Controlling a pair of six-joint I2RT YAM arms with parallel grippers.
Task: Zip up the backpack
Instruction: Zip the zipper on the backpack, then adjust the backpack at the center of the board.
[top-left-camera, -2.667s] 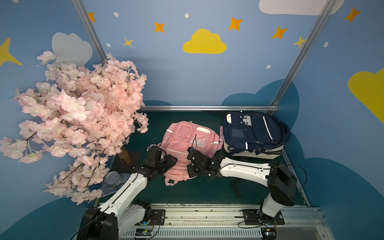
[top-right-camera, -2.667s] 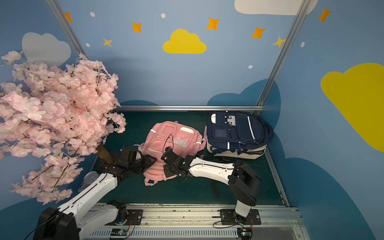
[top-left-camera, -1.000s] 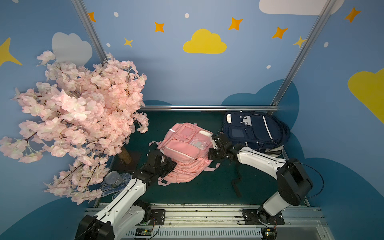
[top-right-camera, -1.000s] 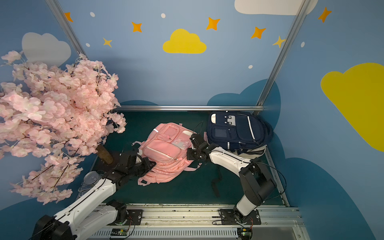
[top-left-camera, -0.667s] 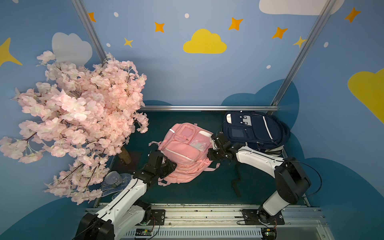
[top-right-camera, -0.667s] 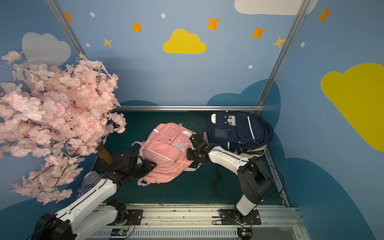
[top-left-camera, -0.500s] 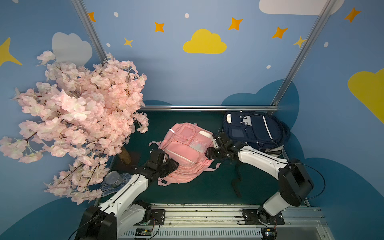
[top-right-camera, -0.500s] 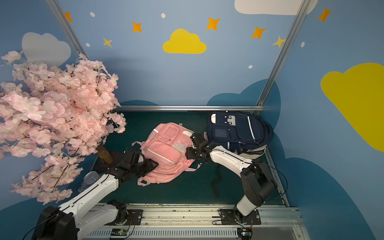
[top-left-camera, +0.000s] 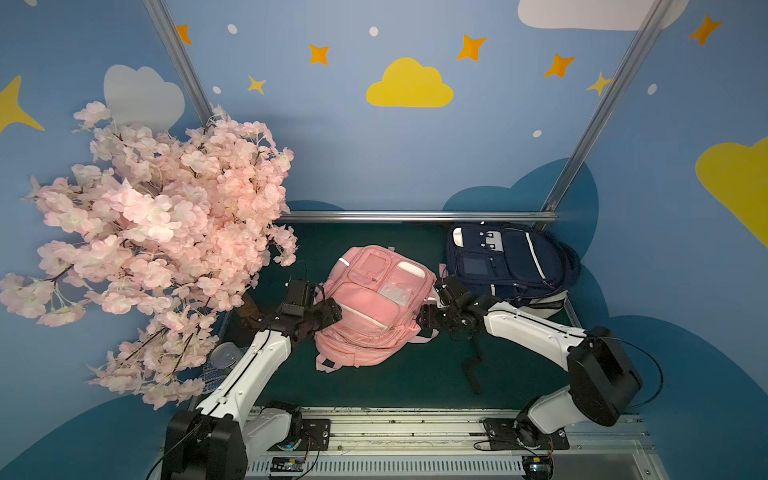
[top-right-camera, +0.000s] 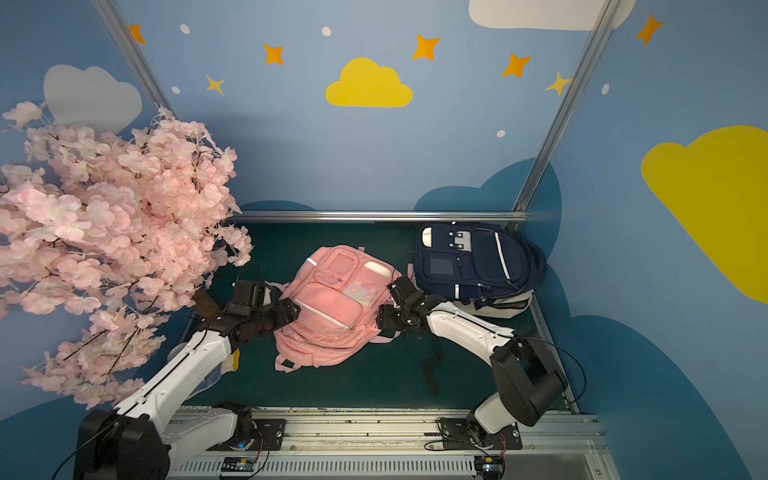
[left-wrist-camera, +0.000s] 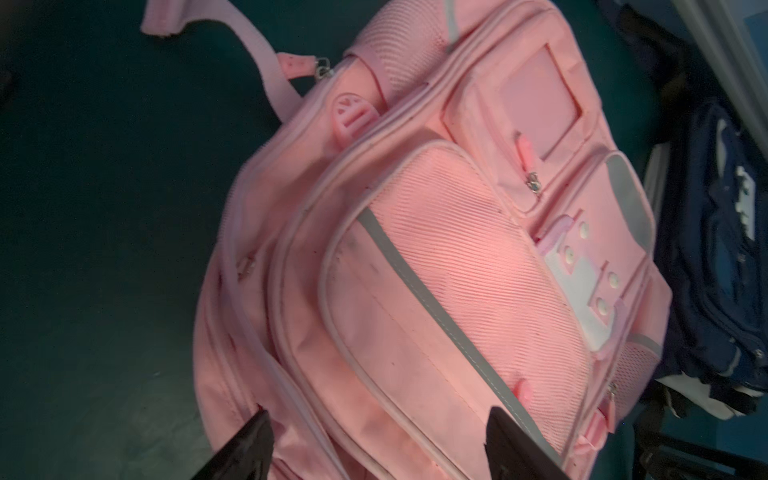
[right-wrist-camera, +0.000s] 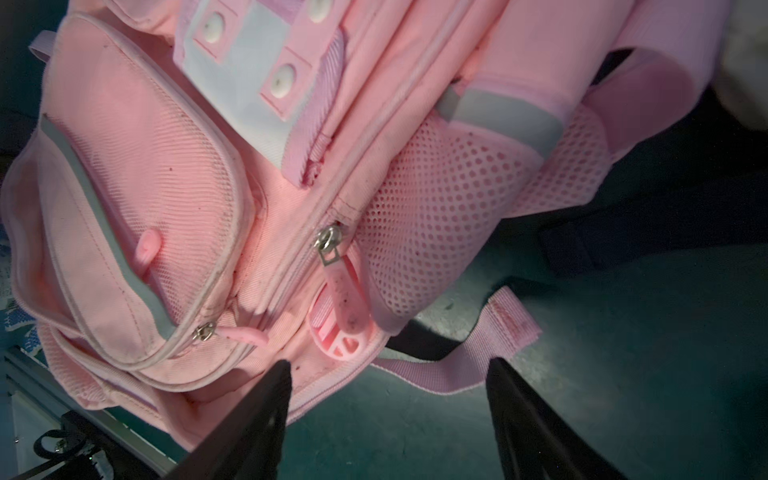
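Released within the last second, the pink backpack (top-left-camera: 374, 307) is left lying midway on the surface (top-left-camera: 395, 382) between the left tool (left-wrist-camera: 376, 415) and right tool (right-wrist-camera: 388, 363), both now spread. With its zipper pull (right-wrist-camera: 347, 303) seemingly at the track's end, the right tool is closing to grip the backpack again. Two backpacks are counted, the second a navy backpack (top-left-camera: 511, 262), plus two tools and one blossom tree (top-left-camera: 158, 232).

Backpack (top-left-camera: 374, 307) lies centred on mat (top-left-camera: 395, 386); second bag (top-left-camera: 507, 262) behind-right, possibly touching; tree (top-left-camera: 158, 232) left; left gripper (top-left-camera: 330, 312) and right gripper (top-left-camera: 430, 301) flank it.
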